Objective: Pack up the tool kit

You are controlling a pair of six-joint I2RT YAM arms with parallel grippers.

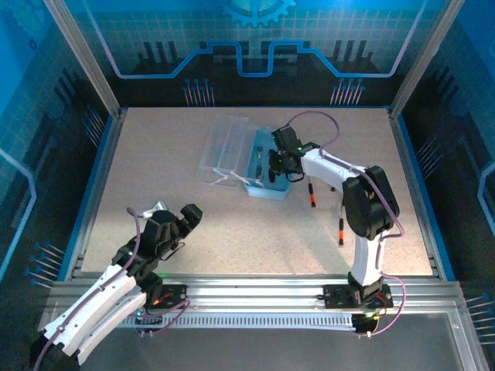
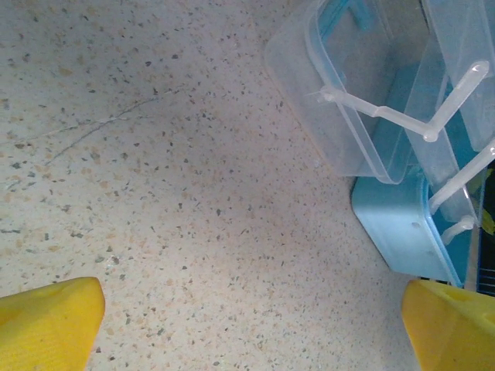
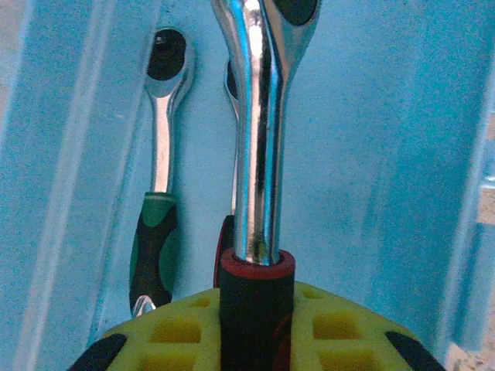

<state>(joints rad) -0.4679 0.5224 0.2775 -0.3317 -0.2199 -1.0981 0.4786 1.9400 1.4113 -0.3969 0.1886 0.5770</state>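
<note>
The light-blue tool kit case (image 1: pixel 267 184) lies mid-table with its clear lid (image 1: pixel 224 145) swung open to the left. My right gripper (image 1: pixel 277 166) hangs over the case's inside, shut on a chrome ratchet (image 3: pixel 259 116) by its black-and-red handle (image 3: pixel 255 309). In the right wrist view a green-and-black handled ratchet (image 3: pixel 157 193) lies on the blue case floor (image 3: pixel 363 154), and a red-handled tool (image 3: pixel 225 247) is half hidden behind the held one. My left gripper (image 1: pixel 182 220) is open at the near left, its yellow fingertips (image 2: pixel 46 325) wide apart over bare table, with the case (image 2: pixel 398 224) ahead to the right.
Two slim black screwdrivers with red tips lie on the table right of the case, one close to it (image 1: pixel 311 193) and one nearer the front (image 1: pixel 341 228). The clear lid (image 2: pixel 356 100) and its thin white arms (image 2: pixel 387 116) stand off the case's left side.
</note>
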